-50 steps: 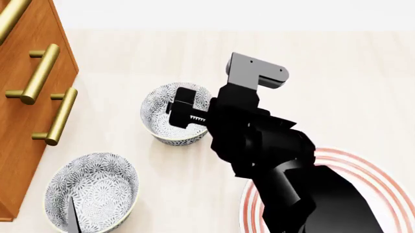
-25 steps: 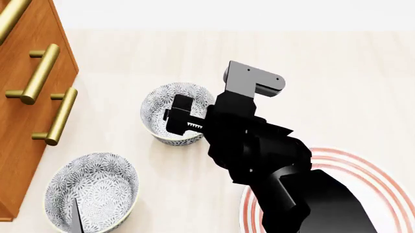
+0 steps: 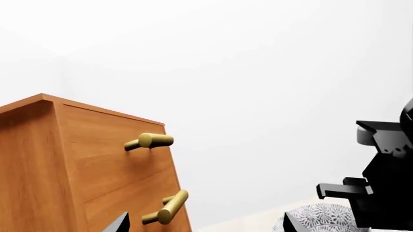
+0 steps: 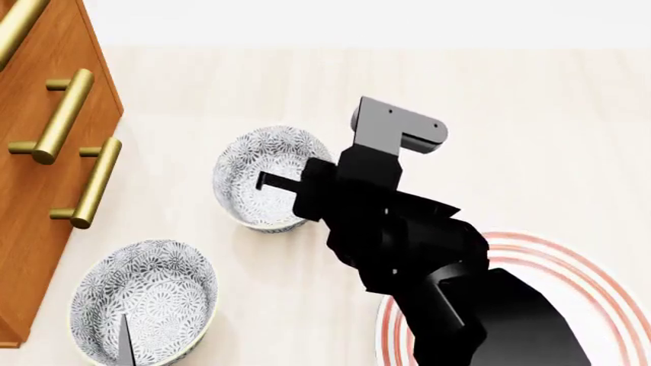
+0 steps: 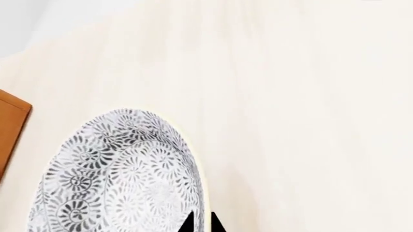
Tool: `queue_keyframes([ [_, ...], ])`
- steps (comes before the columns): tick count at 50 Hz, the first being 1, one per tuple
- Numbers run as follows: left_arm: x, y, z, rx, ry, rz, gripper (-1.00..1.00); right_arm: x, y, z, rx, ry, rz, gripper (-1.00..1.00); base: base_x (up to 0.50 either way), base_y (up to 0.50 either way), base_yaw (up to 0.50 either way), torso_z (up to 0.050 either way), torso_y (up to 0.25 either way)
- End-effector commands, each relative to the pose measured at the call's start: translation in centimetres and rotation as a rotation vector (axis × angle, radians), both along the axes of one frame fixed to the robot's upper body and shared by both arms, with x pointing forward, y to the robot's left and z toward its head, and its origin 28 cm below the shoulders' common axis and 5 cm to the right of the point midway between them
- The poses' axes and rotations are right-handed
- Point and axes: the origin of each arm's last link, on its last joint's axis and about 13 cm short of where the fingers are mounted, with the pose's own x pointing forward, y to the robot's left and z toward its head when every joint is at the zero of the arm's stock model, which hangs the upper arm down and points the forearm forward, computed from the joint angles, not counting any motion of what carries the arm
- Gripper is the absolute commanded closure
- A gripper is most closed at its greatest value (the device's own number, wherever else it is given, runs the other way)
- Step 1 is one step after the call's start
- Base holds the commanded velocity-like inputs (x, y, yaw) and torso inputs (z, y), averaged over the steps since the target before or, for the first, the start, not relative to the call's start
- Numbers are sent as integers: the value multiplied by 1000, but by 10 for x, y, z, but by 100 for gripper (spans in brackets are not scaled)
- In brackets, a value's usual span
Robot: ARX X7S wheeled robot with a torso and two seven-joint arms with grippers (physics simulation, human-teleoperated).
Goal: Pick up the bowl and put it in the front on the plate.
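Note:
The bowl (image 4: 254, 171), white with a grey-blue floral pattern, sits at the middle of the pale counter in the head view. My right gripper (image 4: 305, 184) is at its right rim. In the right wrist view the two black fingertips (image 5: 200, 223) stand close together astride the bowl's rim (image 5: 123, 179), shut on it. The plate (image 4: 575, 263), white with red rings, lies at the front right, mostly hidden under my right arm. My left gripper (image 3: 204, 226) is open, its tips far apart; one fingertip (image 4: 124, 339) shows over the nearer bowl.
A second patterned bowl (image 4: 142, 301) rests at the front left. A wooden cabinet (image 4: 36, 191) with brass handles (image 4: 63, 114) stands along the left side. In the left wrist view the cabinet (image 3: 77, 164) is close by and the right arm (image 3: 387, 188) is at the right edge.
The right gripper's fingers have closed on the bowl's rim. The bowl has shifted slightly left and looks a little larger than before. The left arm has moved slightly to the right.

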Motion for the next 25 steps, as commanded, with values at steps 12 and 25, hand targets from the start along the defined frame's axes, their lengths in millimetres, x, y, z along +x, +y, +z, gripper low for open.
queue_keyframes([
  [12,1,0,0,4,-2,4,-100,-6,2,39,-22,-239,-11,100,0,0,0,0,0],
  [25,2,1,2,-3,-2,12,-100,-33,-22,99,-11,-450,1,100,0,0,0,0,0],
])
